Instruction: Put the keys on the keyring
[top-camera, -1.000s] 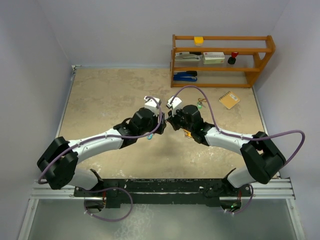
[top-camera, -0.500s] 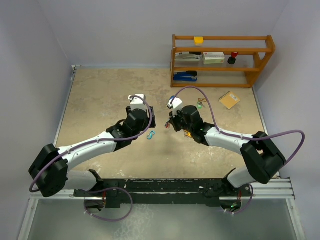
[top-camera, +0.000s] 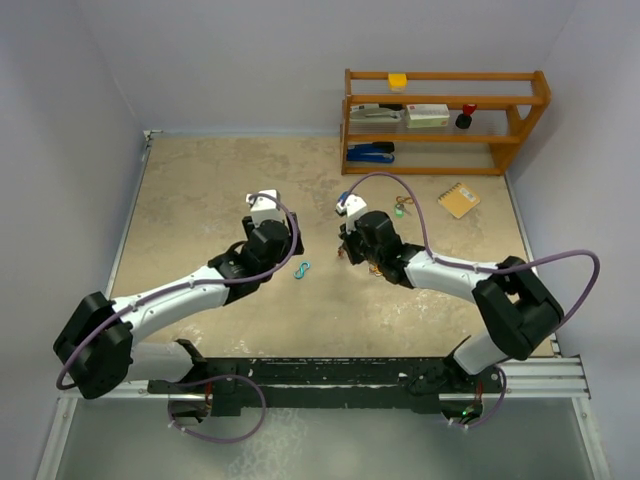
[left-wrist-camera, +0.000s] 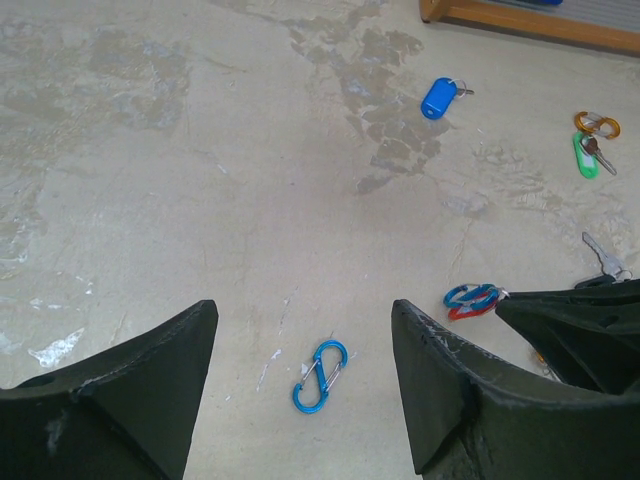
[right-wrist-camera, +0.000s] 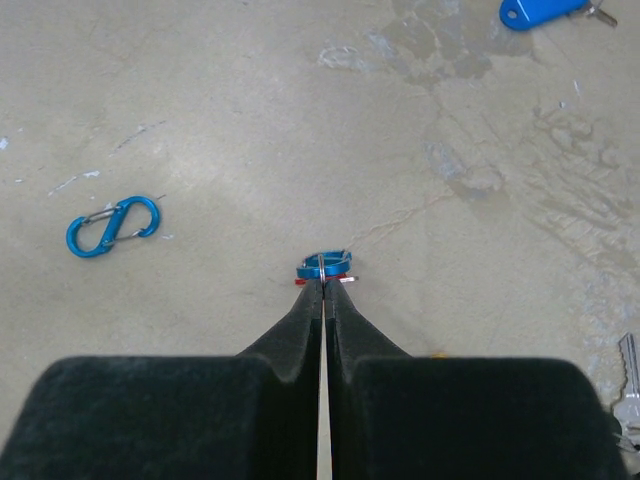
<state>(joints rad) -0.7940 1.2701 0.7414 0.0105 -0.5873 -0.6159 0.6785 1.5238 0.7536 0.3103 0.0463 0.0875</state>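
Two clips (right-wrist-camera: 323, 266) in right pincer (right-wrist-camera: 322, 284), green key (left-wrist-camera: 583, 157) in left wrist view

Left claw (left-wrist-camera: 302, 312) spread, right claw (right-wrist-camera: 322, 288) pinched

A wooden shelf rack (top-camera: 440, 138) stands at the far right of the mottled beige desk (top-camera: 200, 190). It carries a small yellow block (top-camera: 398, 81) on top, a blue stapler (top-camera: 370, 152) below, and perhaps a red-capped bottle (top-camera: 466, 117) between. A yellow spiral notepad (top-camera: 459, 199) lies nearby.

I see a mottled beige counter (left-wrist-camera: 200, 150), black fingers (right-wrist-camera: 298, 335), a blue clip (left-wrist-camera: 320, 377), blue-and-red clips (right-wrist-camera: 323, 266), a blue key tag (left-wrist-camera: 438, 97) and a green key tag (left-wrist-camera: 583, 159).
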